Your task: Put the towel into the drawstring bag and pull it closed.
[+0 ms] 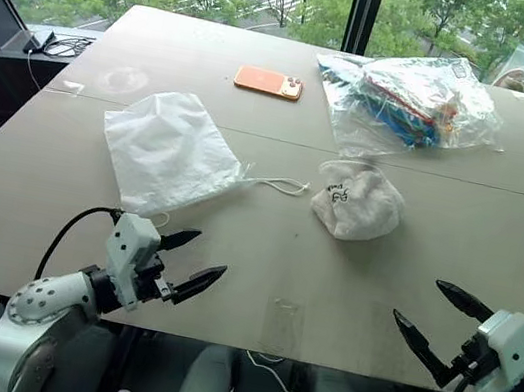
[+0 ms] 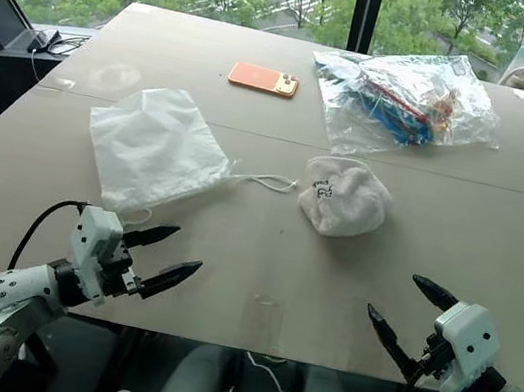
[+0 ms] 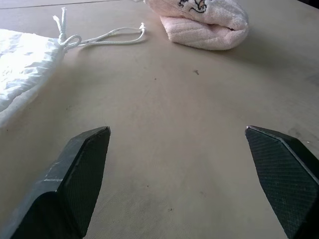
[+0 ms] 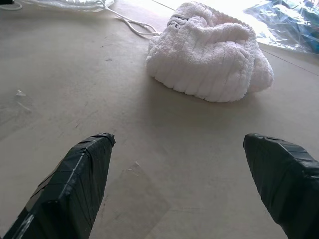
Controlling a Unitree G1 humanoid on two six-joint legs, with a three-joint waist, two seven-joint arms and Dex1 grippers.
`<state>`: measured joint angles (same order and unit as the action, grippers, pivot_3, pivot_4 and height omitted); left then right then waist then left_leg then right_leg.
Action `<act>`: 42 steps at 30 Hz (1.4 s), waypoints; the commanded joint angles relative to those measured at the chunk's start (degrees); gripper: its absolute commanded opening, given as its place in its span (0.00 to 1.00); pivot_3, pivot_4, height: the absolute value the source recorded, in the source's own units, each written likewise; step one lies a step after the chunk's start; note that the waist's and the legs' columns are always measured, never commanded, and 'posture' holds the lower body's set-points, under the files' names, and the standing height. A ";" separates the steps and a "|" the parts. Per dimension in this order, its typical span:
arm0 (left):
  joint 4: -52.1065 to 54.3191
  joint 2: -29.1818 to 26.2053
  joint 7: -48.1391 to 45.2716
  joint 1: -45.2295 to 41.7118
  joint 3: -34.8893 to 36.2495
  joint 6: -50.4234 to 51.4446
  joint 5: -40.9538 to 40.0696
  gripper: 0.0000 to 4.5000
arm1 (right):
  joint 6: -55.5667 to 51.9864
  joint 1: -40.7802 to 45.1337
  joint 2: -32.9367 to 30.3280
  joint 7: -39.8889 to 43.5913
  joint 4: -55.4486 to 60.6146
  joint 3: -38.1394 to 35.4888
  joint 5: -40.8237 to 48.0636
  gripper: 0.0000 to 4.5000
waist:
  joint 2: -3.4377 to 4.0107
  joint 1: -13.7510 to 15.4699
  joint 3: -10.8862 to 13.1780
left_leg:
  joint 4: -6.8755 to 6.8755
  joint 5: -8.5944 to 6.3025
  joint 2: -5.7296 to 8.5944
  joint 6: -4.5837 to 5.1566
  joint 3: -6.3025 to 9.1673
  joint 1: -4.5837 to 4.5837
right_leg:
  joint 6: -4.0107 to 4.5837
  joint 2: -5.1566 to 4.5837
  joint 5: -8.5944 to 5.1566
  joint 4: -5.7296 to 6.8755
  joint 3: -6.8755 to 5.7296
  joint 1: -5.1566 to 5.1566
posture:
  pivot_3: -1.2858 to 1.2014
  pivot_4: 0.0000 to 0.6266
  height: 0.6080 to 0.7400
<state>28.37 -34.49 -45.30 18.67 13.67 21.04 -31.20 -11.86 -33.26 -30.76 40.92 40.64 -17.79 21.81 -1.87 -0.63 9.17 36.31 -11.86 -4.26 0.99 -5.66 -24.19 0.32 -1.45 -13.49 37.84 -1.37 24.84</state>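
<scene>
The towel (image 1: 357,202) lies bunched right of centre on the worktop (image 1: 261,257). The drawstring bag (image 1: 166,150) lies flat left of centre, its cord (image 1: 279,184) trailing toward the towel. At the lower corners, the left pincer (image 1: 190,257) and right pincer (image 1: 436,321) hover spread, holding nothing.

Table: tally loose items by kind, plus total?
Towel: 1
Drawstring bag: 1
Phone: 1
Clear plastic bag of colourful items: 1
Total: 4
</scene>
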 commanded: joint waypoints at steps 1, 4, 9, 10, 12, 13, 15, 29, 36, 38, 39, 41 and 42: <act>2.25 1.22 2.42 -2.20 0.20 -1.02 0.27 0.99 | 2.38 0.73 0.51 -0.04 2.68 0.75 0.48 1.00 | 0.00 0.01 0.00 | 0.00 0.00 0.00 0.00 0.01 0.00 | -0.01 0.00 -0.01 0.00 -0.01 0.00 | 0.52 0.24 1.00; 2.60 3.20 8.08 -6.94 -0.44 0.69 1.26 0.99 | 5.22 2.68 0.92 0.43 6.97 4.14 0.23 1.00 | 0.00 0.29 0.00 | 0.03 0.01 0.01 0.05 0.09 0.00 | -0.04 0.04 -0.03 0.02 -0.09 -0.05 | 0.52 0.24 1.00; 3.09 2.77 16.70 -10.55 -2.69 -3.84 14.89 0.99 | 4.90 3.03 -2.64 4.83 11.07 7.65 3.27 1.00 | -0.05 0.27 -0.02 | 0.09 0.00 0.01 0.03 0.11 0.26 | -0.06 0.08 -0.03 0.03 -0.10 -0.36 | 0.52 0.24 1.00; 3.12 2.42 19.10 -10.61 -3.70 -6.46 20.15 0.99 | 4.50 2.61 -3.51 5.68 11.51 7.89 4.05 1.00 | -0.07 0.31 -0.03 | 0.09 0.00 0.03 0.04 0.11 0.26 | -0.06 0.07 -0.03 0.01 -0.10 -0.37 | 0.52 0.24 1.00; 3.99 0.04 24.26 -9.45 -7.09 -9.28 33.12 0.99 | 4.21 1.67 -5.11 7.14 11.77 8.04 4.93 1.00 | -0.10 0.47 -0.05 | 0.09 0.00 0.05 0.03 0.11 0.26 | -0.05 0.04 -0.03 0.01 -0.10 -0.38 | 0.52 0.24 1.00; 4.21 -0.96 25.85 -8.51 -8.31 -9.57 37.86 0.99 | 4.21 1.33 -5.65 7.51 11.71 8.02 5.07 1.00 | -0.11 0.47 -0.06 | 0.08 0.00 0.05 0.03 0.11 0.27 | -0.05 0.05 -0.03 0.01 -0.10 -0.38 | 0.52 0.24 1.00; 3.97 -1.96 30.65 -6.59 -10.01 -10.25 47.85 0.99 | 4.71 0.88 -6.08 7.78 11.13 7.86 4.84 1.00 | -0.12 0.44 -0.07 | 0.07 -0.01 0.04 0.02 0.11 0.29 | -0.05 0.05 -0.03 0.01 -0.09 -0.38 | 0.52 0.24 1.00; -9.54 1.46 41.96 -11.88 -16.25 -11.83 70.14 0.99 | 2.41 5.57 -7.02 5.15 10.66 11.08 2.67 1.00 | -0.12 1.53 -0.07 | 0.02 -0.09 0.01 -0.10 0.13 0.30 | -0.04 -0.08 -0.04 0.01 -0.18 -0.31 | 0.52 0.24 1.00; -15.80 3.47 39.01 -20.84 -17.20 -10.93 68.47 0.69 | 0.46 7.84 -5.74 1.38 10.98 14.59 0.94 1.00 | -0.16 1.43 -0.09 | 0.03 -0.06 0.03 -0.06 0.10 0.28 | -0.06 -0.07 -0.02 0.03 -0.19 -0.37 | 0.52 0.24 1.00; -15.35 4.91 36.03 -22.61 -16.02 -8.90 65.14 0.58 | -1.13 8.60 -5.48 -0.14 11.04 15.05 0.80 1.00 | -0.17 1.40 -0.10 | 0.03 0.03 0.04 0.09 0.09 0.28 | -0.06 -0.06 -0.01 0.03 -0.18 -0.37 | 0.52 0.24 1.00; -15.02 5.37 34.65 -23.39 -15.40 -8.12 63.63 0.42 | -2.02 9.04 -5.34 -1.00 11.07 15.22 0.70 1.00 | -0.17 1.42 -0.10 | 0.03 0.04 0.03 0.12 0.08 0.28 | -0.07 -0.05 -0.01 0.03 -0.17 -0.37 | 0.52 0.24 1.00; -14.98 6.73 32.10 -25.04 -13.59 -4.89 60.26 0.22 | -3.87 10.33 -4.65 -3.23 10.94 15.49 0.33 1.00 | -0.18 1.43 -0.10 | 0.03 0.05 0.03 0.14 0.10 0.27 | -0.07 -0.04 -0.01 0.05 -0.21 -0.37 | 0.52 0.24 1.00; -16.00 6.98 31.07 -26.40 -12.64 -3.38 58.71 0.10 | -5.20 11.06 -4.55 -3.96 10.82 15.64 0.70 1.00 | -0.18 1.45 -0.10 | 0.03 0.06 0.03 0.14 0.11 0.27 | -0.07 -0.03 -0.01 0.07 -0.21 -0.37 | 0.52 0.24 1.00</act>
<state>11.84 -27.60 -12.66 -5.77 -1.67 15.26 30.32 -15.55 -23.01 -35.50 38.69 50.43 -2.11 22.21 -2.04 0.82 9.07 36.34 -11.79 -4.23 1.15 -5.54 -23.92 0.23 -1.46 -13.49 37.94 -1.59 24.47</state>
